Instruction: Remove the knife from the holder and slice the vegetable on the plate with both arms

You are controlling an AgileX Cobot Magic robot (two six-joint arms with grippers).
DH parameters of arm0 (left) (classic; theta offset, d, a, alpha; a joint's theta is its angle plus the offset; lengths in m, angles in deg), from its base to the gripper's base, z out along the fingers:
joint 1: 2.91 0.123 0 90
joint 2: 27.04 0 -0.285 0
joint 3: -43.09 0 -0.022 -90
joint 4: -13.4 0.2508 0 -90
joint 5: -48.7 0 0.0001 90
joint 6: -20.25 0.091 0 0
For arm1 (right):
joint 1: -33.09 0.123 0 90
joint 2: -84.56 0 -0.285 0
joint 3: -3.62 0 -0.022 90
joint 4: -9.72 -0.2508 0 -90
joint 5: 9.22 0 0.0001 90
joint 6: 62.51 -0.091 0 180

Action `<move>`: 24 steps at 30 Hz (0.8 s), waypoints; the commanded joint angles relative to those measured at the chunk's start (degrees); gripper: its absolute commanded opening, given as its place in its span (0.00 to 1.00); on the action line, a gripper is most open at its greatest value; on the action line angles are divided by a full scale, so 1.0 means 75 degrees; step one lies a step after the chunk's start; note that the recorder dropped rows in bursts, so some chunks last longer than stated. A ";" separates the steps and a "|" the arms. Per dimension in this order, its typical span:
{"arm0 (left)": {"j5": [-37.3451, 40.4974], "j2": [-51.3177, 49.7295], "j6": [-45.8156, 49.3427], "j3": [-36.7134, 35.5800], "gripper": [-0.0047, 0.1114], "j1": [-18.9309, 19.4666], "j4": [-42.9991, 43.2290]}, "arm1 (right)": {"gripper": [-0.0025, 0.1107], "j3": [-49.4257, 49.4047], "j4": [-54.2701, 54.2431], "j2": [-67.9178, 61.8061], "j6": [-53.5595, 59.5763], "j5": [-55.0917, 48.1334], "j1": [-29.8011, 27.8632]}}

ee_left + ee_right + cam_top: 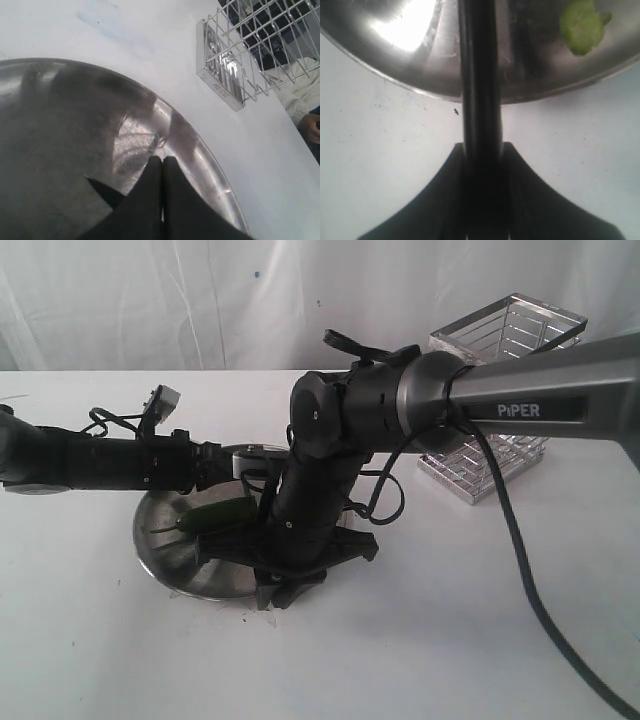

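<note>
Right arm: big black arm with a grey tube point(540, 390) sits closest to the camera and bends down over the plate.
Left gripper: black left gripper point(161, 165) is pinched tight with nothing seen between its tips, low over the plate.
Plate: round shiny steel plate point(160, 540) lies near the middle of the white table point(450, 640).
Pepper: small glossy green chili pepper point(205, 518) lies on the plate, toward its left side.
Right gripper: black right gripper point(481, 150) squeezes the black-handled knife point(479, 75).
Knife and pepper: the knife reaches across the plate rim; a cut green piece point(581, 30) lies just beside it, not touching.
Basket: tall silver wire basket point(500, 390) stands near the far right corner.
Doing it well: I think the pepper must be held still, and the knife should go straight down.
</note>
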 commanded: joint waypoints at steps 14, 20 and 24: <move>-0.1503 -0.0074 -0.1504 0.0015 0.04 -0.0192 0.1878 | 0.02 0.0047 0.0110 0.0003 0.0011 0.0397 -0.0010; -0.1820 -0.0074 -0.1770 0.0015 0.04 -0.0469 0.2390 | 0.02 0.0047 0.0305 0.0003 0.0011 0.0471 -0.0010; -0.1884 -0.0074 -0.1949 0.0015 0.04 -0.0517 0.2547 | 0.02 0.0047 0.0859 -0.0153 -0.0219 0.0183 -0.0010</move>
